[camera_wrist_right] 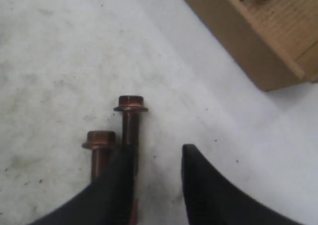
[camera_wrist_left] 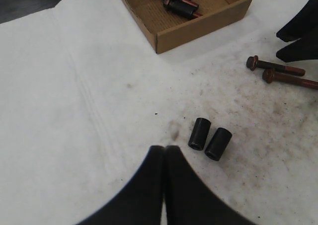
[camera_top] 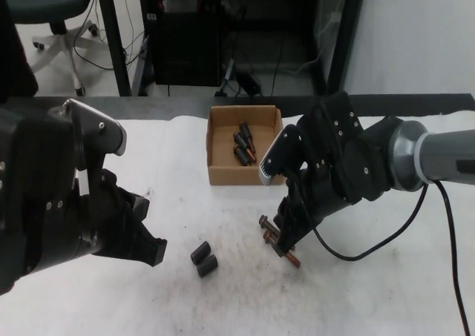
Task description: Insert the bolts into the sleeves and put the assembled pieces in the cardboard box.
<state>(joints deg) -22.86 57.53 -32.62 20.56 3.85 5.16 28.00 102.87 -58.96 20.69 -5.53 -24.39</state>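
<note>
Your left gripper (camera_top: 154, 250), lower left, has its fingers pressed together, just short of two sleeves (camera_top: 202, 259) lying side by side at lower centre. Right of them, your right gripper (camera_top: 286, 239) stands spread over two bolts (camera_wrist_right: 130, 111). Farther back, upper centre, the box (camera_top: 223, 174) holds assembled pieces (camera_top: 243, 142).

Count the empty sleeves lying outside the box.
2. One sleeve and a second sleeve lie side by side on the white cloth, near the left end effector. The right arm could hide more.
</note>
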